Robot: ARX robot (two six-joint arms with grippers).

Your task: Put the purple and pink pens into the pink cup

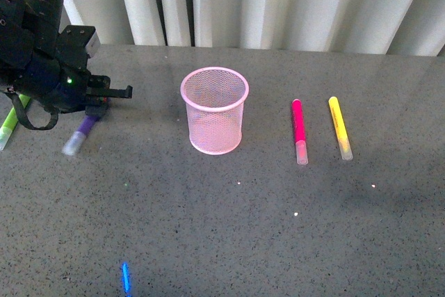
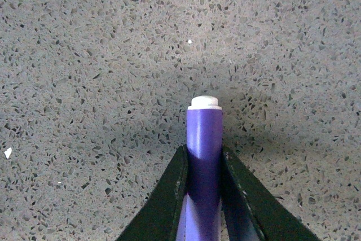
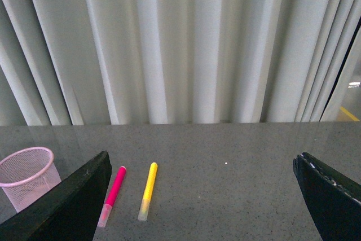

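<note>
My left gripper (image 1: 97, 102) hangs over the table's left side, shut on the purple pen (image 1: 83, 131), which slants down out of it and looks blurred. In the left wrist view both black fingers (image 2: 169, 196) press the purple pen (image 2: 204, 134), its white end pointing away over the speckled tabletop. The pink cup (image 1: 214, 109) stands upright mid-table, to the right of that gripper, with nothing showing inside. The pink pen (image 1: 299, 130) lies flat to the cup's right. My right gripper (image 3: 203, 167) is open and holds nothing; its view shows the pink cup (image 3: 28, 176) and the pink pen (image 3: 114, 190) far off.
A yellow marker (image 1: 340, 126) lies just right of the pink pen, parallel to it. A lime-green marker (image 1: 8, 126) lies at the far left edge, partly behind my left arm. White curtains hang behind the table's far edge. A small blue light spot (image 1: 126, 279) shows near the front.
</note>
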